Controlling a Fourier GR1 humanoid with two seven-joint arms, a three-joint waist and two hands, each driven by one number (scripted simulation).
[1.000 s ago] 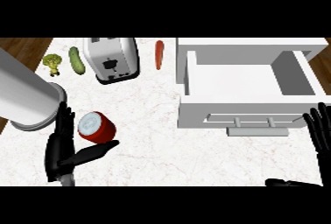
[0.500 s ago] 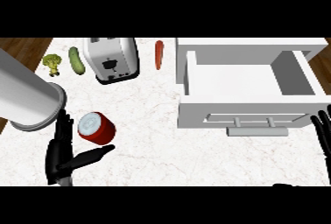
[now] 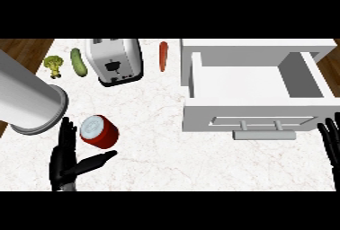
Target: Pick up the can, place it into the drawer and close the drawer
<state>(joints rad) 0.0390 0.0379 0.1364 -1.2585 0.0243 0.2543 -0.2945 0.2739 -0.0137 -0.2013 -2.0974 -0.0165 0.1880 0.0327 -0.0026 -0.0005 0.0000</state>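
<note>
A red can (image 3: 99, 131) with a pale lid stands upright on the white marble counter at the lower left. My left hand (image 3: 67, 158) is open just below and left of it, fingers straight beside the can's left edge and thumb stretched out under it, not curled round it. The white drawer (image 3: 256, 92) stands pulled open at the right, its inside bare, its grey handle (image 3: 263, 134) facing me. At the right edge, beside the drawer front, my right hand (image 3: 331, 143) shows only its straight fingers pointing up.
A large white cylinder stands at the left side. At the back stand a silver toaster (image 3: 117, 59), a carrot (image 3: 163, 56), a cucumber (image 3: 79, 61) and a broccoli floret (image 3: 53, 65). Dark wood borders the counter at the far corners.
My left hand has crept slightly down, away from the can. My right hand has slid further right and down, leaving mostly fingers in view.
</note>
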